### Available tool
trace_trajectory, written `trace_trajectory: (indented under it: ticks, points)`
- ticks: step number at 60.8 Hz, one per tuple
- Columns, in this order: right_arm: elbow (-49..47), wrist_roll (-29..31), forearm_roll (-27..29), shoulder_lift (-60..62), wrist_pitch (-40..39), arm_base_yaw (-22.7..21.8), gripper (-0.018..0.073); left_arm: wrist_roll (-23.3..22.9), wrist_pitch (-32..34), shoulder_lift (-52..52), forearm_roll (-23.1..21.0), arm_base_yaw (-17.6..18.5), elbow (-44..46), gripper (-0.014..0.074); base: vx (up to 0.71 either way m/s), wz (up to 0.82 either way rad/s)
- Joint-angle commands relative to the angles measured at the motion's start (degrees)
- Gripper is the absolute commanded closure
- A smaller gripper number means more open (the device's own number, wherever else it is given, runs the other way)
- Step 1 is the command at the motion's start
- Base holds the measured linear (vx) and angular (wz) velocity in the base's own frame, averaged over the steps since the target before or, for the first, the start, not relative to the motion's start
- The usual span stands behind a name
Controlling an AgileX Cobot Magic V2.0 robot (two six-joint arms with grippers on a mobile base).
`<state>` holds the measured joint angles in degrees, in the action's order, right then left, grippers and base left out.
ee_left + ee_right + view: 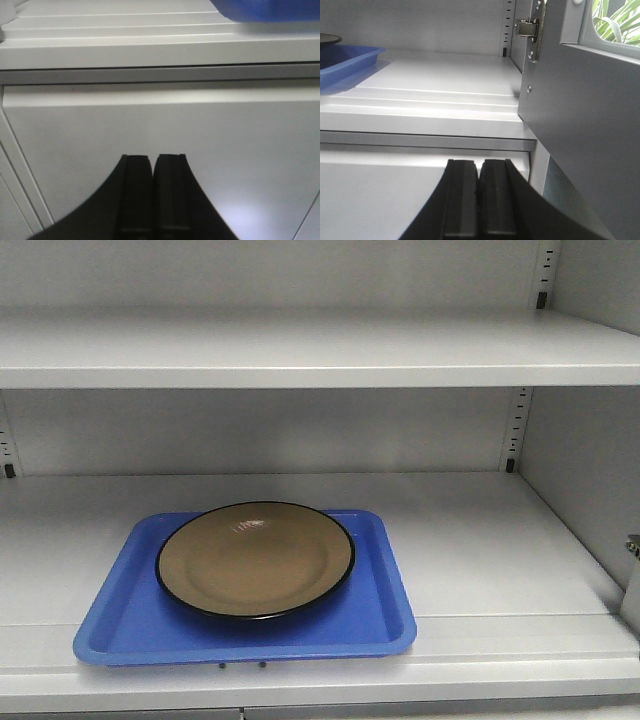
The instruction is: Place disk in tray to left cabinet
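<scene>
My left gripper [151, 200] and right gripper [479, 200] both have their black fingers pressed together on nothing, hanging below the shelf edge. The glossy tan disk [256, 560] lies in the smooth blue plastic tray [120, 625] on the flat grey shelf of the left cabinet [480, 540], so I judge placement done; next I'd only back clear

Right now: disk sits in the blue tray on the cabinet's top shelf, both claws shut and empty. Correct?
One thing is off: the shelf. The front-facing view shows the tray with the disk on the lower shelf; the shelf above it holds nothing that shows. The rest stands: the left claw and right claw are both shut and empty, below the shelf's front edge.
</scene>
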<state>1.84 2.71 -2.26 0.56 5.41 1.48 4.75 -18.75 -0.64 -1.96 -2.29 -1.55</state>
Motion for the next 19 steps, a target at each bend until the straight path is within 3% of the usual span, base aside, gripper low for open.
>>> trace_trajectory:
  ticks: [1,19]
  points:
    - [1.06,-0.12,-0.16,0.49,-4.35,-0.4,0.0524,0.06,4.54,0.24,-0.17,-0.22,-0.72,0.0603,0.0,0.0]
    - [1.06,-0.12,-0.16,0.49,-4.35,-0.4,0.0524,0.06,4.54,0.24,-0.17,-0.22,-0.72,0.0603,0.0,0.0]
